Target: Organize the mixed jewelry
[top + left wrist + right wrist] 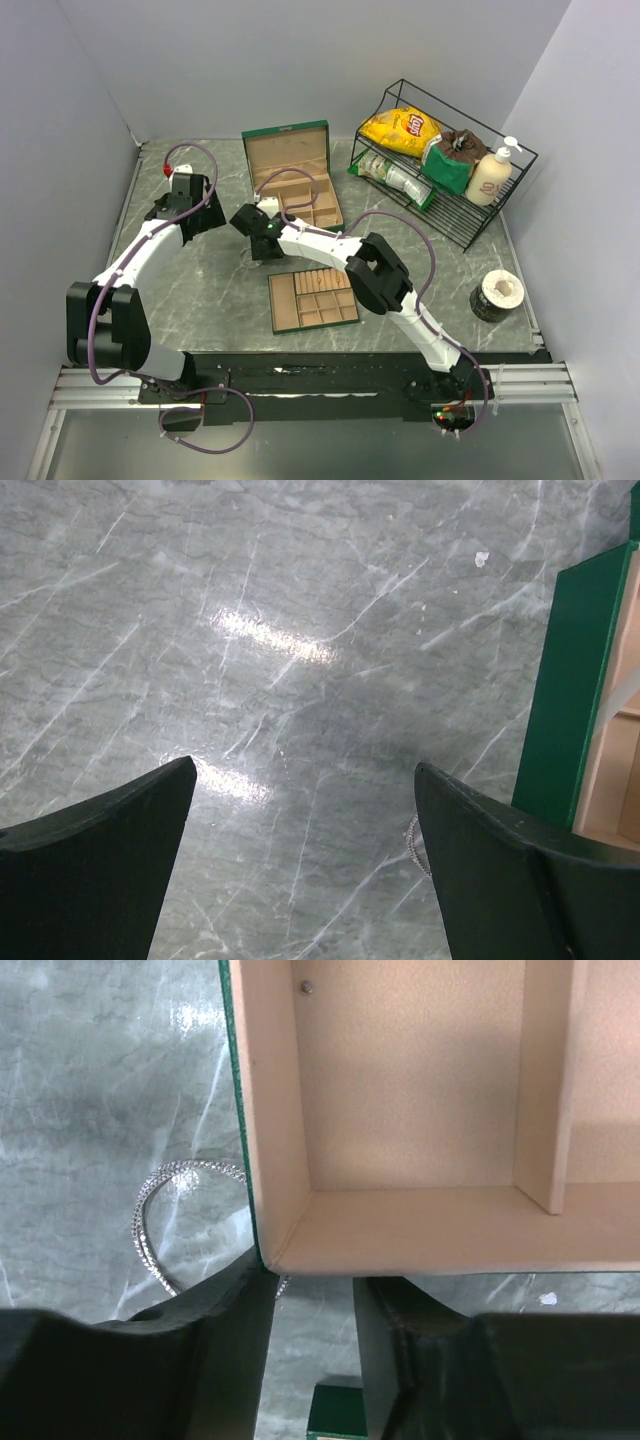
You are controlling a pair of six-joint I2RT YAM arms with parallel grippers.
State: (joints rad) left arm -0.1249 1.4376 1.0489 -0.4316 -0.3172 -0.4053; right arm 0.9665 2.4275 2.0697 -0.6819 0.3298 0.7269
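Note:
A thin silvery bangle (148, 1222) lies flat on the marble table against the left outer wall of the green box (236, 1110). My right gripper (312, 1282) hangs low at the box's near left corner, jaws slightly apart with nothing between them; its left finger (215, 1350) covers part of the bangle. A tiny silvery stud (307, 988) sits in a tan compartment. My left gripper (304, 766) is open and empty over bare marble; a sliver of the bangle (412, 840) shows beside its right finger. From above, the left (203, 214) gripper is left of the box (290, 178), the right one in front of its near left corner.
The flat tan divided tray (312, 298) lies in front of the box. A wire rack (440, 165) with a chips bag, packets and a soap bottle stands at the back right. A roll of tape (497, 295) sits at the right. Walls close the left and back sides.

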